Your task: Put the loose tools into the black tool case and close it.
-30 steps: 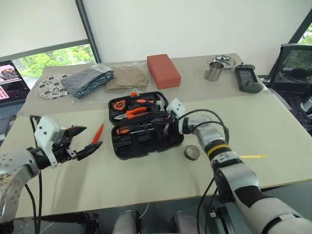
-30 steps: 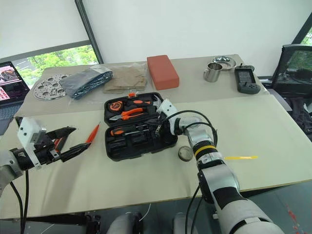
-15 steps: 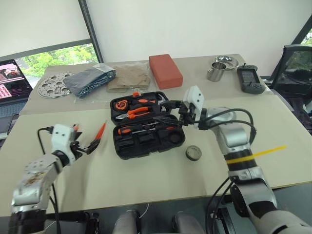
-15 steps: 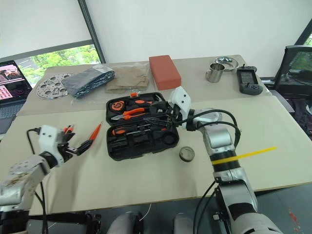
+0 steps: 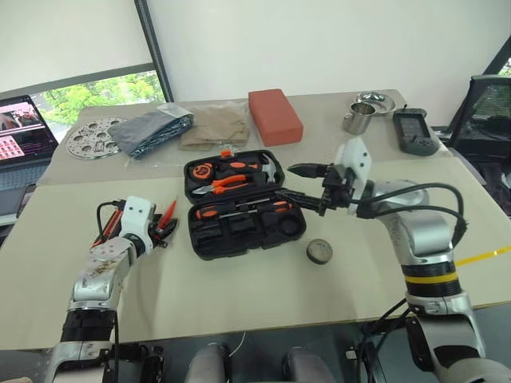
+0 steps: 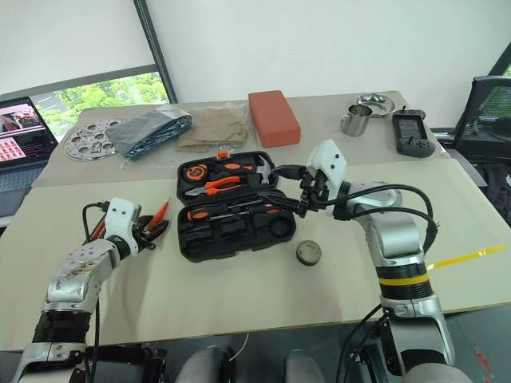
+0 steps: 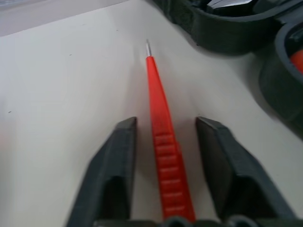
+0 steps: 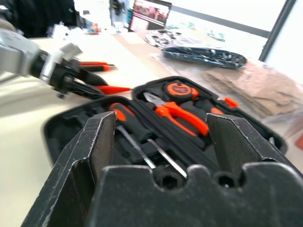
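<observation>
The black tool case [image 5: 209,249] lies open in the middle of the table. Two orange-and-black-handled screwdrivers [image 5: 239,209] sit in its near half. The slim orange screwdriver [image 7: 158,118] lies on the table left of the case, and my left gripper [image 5: 165,229] straddles its handle with a small gap at each finger. My right gripper [image 5: 287,182] hangs open above the case's right end, holding nothing. The small grey tape roll [image 5: 318,251] rests right of the case. An orange-and-black tool, seemingly the utility knife [image 8: 94,65], lies beside my left arm.
Pliers, a tape measure and a hammer fill the case's far half. Along the back stand a red-orange block [image 5: 275,116], a metal cup [image 5: 358,120], a black handheld device [image 5: 413,132], folded bags [image 5: 180,128] and a perforated disc [image 5: 89,137]. A laptop [image 5: 24,144] is far left.
My left gripper dropped forward onto the table and narrowed around the orange screwdriver. My right gripper opened and drew back up and to the right, away from the case.
</observation>
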Controlling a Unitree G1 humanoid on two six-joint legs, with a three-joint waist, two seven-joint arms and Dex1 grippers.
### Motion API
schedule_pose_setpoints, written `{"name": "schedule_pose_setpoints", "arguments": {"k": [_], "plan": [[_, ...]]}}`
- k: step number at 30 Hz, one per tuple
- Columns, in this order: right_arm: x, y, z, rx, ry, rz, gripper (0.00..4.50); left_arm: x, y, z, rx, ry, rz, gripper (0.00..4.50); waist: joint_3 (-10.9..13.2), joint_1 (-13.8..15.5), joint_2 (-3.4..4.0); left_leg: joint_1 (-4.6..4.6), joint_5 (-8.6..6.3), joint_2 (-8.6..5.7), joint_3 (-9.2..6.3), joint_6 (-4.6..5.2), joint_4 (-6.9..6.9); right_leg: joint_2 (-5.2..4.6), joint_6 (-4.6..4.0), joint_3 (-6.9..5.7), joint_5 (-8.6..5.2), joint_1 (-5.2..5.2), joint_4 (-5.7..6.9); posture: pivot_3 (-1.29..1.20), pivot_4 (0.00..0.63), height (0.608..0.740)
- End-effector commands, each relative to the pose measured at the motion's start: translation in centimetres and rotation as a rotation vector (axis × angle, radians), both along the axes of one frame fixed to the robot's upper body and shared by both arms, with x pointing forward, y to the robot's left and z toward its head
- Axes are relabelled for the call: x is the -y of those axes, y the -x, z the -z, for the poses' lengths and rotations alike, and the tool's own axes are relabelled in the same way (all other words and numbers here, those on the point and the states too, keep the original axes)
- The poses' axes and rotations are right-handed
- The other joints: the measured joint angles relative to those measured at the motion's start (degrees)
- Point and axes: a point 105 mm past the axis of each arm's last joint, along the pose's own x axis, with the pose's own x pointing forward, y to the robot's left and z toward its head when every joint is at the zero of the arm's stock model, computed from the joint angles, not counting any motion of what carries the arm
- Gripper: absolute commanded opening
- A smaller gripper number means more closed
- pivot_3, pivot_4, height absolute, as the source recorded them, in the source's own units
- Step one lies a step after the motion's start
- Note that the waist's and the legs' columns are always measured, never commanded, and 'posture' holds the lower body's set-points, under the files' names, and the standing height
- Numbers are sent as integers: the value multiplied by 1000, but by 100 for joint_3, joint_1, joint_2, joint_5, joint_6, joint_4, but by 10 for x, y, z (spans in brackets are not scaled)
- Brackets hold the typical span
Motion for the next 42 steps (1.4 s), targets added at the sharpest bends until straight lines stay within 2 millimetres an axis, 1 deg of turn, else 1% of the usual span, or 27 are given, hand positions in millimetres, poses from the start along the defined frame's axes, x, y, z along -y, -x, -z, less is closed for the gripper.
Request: {"name": "schedule_pose_setpoints", "arguments": {"k": [1, 2, 6, 7, 8, 9, 13, 16, 17, 19, 21, 22, 24, 26, 28, 30, 32, 35, 38, 42], "plan": [[2, 17, -18, 34, -27, -77, 3522, -8, 2, 0, 6, -25, -14, 500, 0, -17, 0, 0, 0, 0, 0, 0, 0, 0, 0, 1, 0, -1, -1, 0, 150, 736], [1, 18, -18, 34, -23, -85, 3522, -10, 2, 0, 7, -27, -17, 164, 0, -23, 0, 1, -1, 0, 1, 1, 0, 1, 0, 3, 0, -1, 0, 0, 150, 736], [1, 21, -19, 26, -1, -99, 3522, -17, 0, -7, 42, -38, -34, 120, 1, -20, -2, 4, 0, 3, -2, 1, 0, 6, 0, 3, 0, 1, -1, 0, 150, 736], [1, 21, -19, 26, 3, -103, 4024, -18, -1, -11, 61, -35, -34, 120, 2, -18, -3, 3, 0, 3, -2, 1, 0, 5, 1, 3, 0, 0, -1, 0, 150, 736], [0, 22, -19, 26, 6, -107, 4209, -18, -1, -13, 73, -33, -32, 120, 2, -17, -4, 2, -1, 3, -2, 1, 1, 5, 1, 3, 0, 0, -3, 0, 150, 736], [0, 22, -20, 27, 7, -109, 4489, -19, -1, -18, 90, -31, -31, 120, 2, -14, -4, 1, -1, 3, -2, 1, 0, 5, 1, 3, 0, 0, -4, 0, 150, 736], [3, 21, -21, 37, 12, -104, 4500, -21, -2, -45, 175, -45, 32, 120, 5, -11, -7, -8, -1, 3, -2, 1, 1, 5, 0, 0, 0, -5, -7, 0, 150, 736], [5, 19, -25, 57, -4, -82, 4500, -15, 1, -60, 218, -62, 128, 120, 5, -5, -7, -9, -1, 3, -2, 1, 0, 4, 1, -1, 0, -5, -10, 0, 150, 736], [7, 19, -25, 54, -7, -76, 4500, -12, 2, -67, 234, -69, 170, 120, 5, -3, -7, -9, -1, 3, -2, 1, 0, 4, 0, -1, 0, -5, -10, 0, 150, 736], [11, 19, -25, 42, -8, -66, 4500, 1, 5, -80, 261, -83, 290, 120, 5, -3, -7, -10, -1, 4, -1, 1, 0, 4, 0, -3, 0, -5, -11, 0, 150, 736], [14, 21, -23, 36, -4, -61, 4500, 21, 10, -90, 283, -105, 437, 120, 5, 13, -7, -13, -1, 3, 0, 1, 0, 3, 1, -5, 0, -6, -12, 0, 150, 736], [15, 21, -23, 35, -3, -58, 4500, 29, 12, -93, 286, -111, 492, 120, 5, 26, -7, -17, -1, 2, 2, 1, 2, 2, 0, -9, 0, -6, -13, 0, 150, 736], [18, 22, -21, 33, -1, -48, 4500, 51, 16, -99, 289, -130, 638, 120, 5, 54, -7, -18, -1, 2, 12, 1, 3, 2, 1, -12, 0, -4, -19, 0, 150, 736], [21, 22, -20, 33, -3, -38, 4500, 68, 16, -96, 266, -152, 746, 120, 5, 66, -6, -20, -1, 0, 20, 2, 4, 2, 1, -12, 0, -3, -19, 0, 150, 736], [24, 24, -18, 36, 0, -25, 4500, 82, 16, -87, 227, -186, 846, 120, 5, 65, -6, -24, -1, -1, 25, 3, 6, 4, 1, -11, 0, -6, -19, 0, 150, 736], [27, 25, -16, 40, 6, -12, 4500, 90, 15, -77, 192, -226, 908, 120, 5, 44, -6, -24, -2, 1, 25, 4, 6, 10, 1, -9, 0, -5, -21, 0, 150, 736], [30, 26, -15, 43, 7, 2, 4500, 96, 10, -66, 159, -268, 934, 120, 4, 23, -5, -25, -2, 5, 25, 5, 8, 19, 1, -1, -1, -8, -22, 0, 150, 736], [33, 29, -15, 45, 4, 19, 4500, 102, 4, -57, 134, -295, 953, 120, 5, 13, -5, -32, -2, 13, 17, 6, 14, 39, 1, 8, -1, -7, -24, 0, 150, 736], [37, 32, -15, 47, 5, 43, 4500, 102, -4, -50, 95, -313, 946, 120, 5, 11, -5, -38, -2, 17, 10, 6, 16, 49, 1, 14, -1, -8, -25, 0, 150, 736], [41, 35, -14, 48, 12, 68, 4500, 101, -6, -42, 38, -322, 965, 120, 5, 12, -6, -42, -2, 17, 4, 6, 16, 53, 2, 18, -1, -8, -25, 0, 150, 736]]}}
